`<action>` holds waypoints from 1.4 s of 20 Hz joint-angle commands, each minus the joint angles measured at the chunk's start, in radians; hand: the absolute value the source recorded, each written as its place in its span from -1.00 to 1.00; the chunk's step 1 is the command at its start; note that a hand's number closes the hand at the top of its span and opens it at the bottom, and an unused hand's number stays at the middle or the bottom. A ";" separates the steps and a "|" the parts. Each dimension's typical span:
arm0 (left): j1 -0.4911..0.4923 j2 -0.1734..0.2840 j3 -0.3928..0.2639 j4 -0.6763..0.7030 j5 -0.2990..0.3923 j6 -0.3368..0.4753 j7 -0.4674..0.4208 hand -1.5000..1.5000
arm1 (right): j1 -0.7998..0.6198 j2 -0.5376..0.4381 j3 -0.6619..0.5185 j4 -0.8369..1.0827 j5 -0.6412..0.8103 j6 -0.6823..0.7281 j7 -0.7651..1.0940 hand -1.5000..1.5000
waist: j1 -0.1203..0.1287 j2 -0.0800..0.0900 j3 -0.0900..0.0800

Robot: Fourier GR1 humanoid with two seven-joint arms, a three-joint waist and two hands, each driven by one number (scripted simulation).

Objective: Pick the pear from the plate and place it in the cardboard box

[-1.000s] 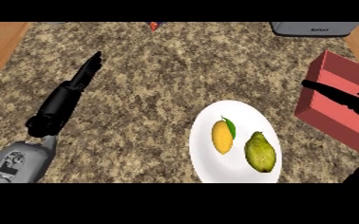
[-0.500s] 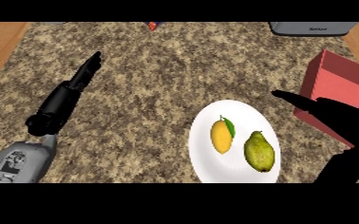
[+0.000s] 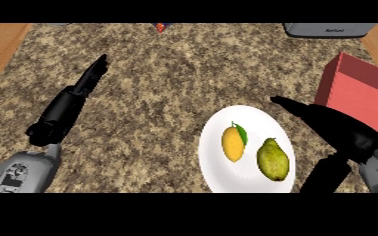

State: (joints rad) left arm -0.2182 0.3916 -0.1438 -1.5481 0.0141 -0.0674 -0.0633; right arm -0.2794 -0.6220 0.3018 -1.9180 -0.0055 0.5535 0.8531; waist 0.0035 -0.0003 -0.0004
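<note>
Pear (image 3: 272, 160): on white plate (image 3: 221, 172), right of mango (image 3: 233, 143). R hand (image 3: 332, 125): fingers straight, spread, at plate's right rim, apart from pear. L hand (image 3: 74, 97): fingers straight, together, holding nothing. Red box (image 3: 353, 91): right edge.

Counter top (image 3: 170, 75): speckled stone in brown and beige; it fills almost the whole head view.
Counter edges: a strip of wood colour shows at the far left and at the far right.
Plate (image 3: 221, 172): white and round, directly on the stone at the lower right, its bottom cut by the view's edge.
Box (image 3: 353, 87): red-brown, on the counter at the right edge, just beside the plate's upper right side.
Grey object (image 3: 328, 29): at the far edge, upper right, only partly in view.
Small red thing (image 3: 160, 27): at the far edge, near the middle; what it is cannot be told.
</note>
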 commanded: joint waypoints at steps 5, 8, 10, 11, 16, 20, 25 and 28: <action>-0.028 -0.042 0.042 0.031 -0.045 -0.039 0.003 0.00 | 0.015 0.048 -0.038 0.036 0.096 0.110 -0.001 -1.00 | -0.005 0.000 0.000; -0.025 0.007 0.101 0.087 -0.008 -0.096 -0.064 0.00 | 0.030 0.079 0.023 0.156 0.214 0.064 -0.103 -1.00 | -0.001 0.002 0.000; -0.015 -0.034 0.083 -0.006 -0.024 -0.098 0.022 0.00 | 0.052 0.121 0.007 0.090 0.235 0.085 -0.059 -1.00 | -0.002 0.000 0.000; -0.053 -0.046 0.089 0.049 -0.041 -0.064 0.007 0.00 | 0.054 0.147 0.066 0.181 0.334 0.019 -0.141 -1.00 | -0.001 0.001 0.001; 0.028 -0.075 0.091 -0.057 -0.072 -0.091 0.018 0.00 | 0.075 0.170 -0.028 0.138 0.291 0.115 -0.154 -1.00 | -0.001 -0.001 0.000; 0.050 -0.058 0.137 0.008 -0.072 -0.137 -0.047 0.00 | 0.083 0.250 0.021 0.197 0.382 0.078 -0.180 -1.00 | -0.002 0.000 0.000; 0.023 -0.109 0.120 -0.040 -0.113 -0.116 0.013 0.00 | 0.173 0.244 0.019 0.200 0.490 0.052 -0.253 -1.00 | -0.004 -0.001 0.001; 0.016 -0.094 0.158 -0.045 -0.085 -0.160 0.053 0.00 | 0.085 0.245 -0.043 0.280 0.486 0.114 -0.260 -1.00 | -0.001 0.000 0.000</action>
State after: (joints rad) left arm -0.2149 0.2989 -0.0072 -1.5487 -0.0777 -0.1995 -0.0526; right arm -0.1661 -0.3810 0.3025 -1.6866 0.4518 0.6339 0.6255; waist 0.0003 -0.0001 0.0002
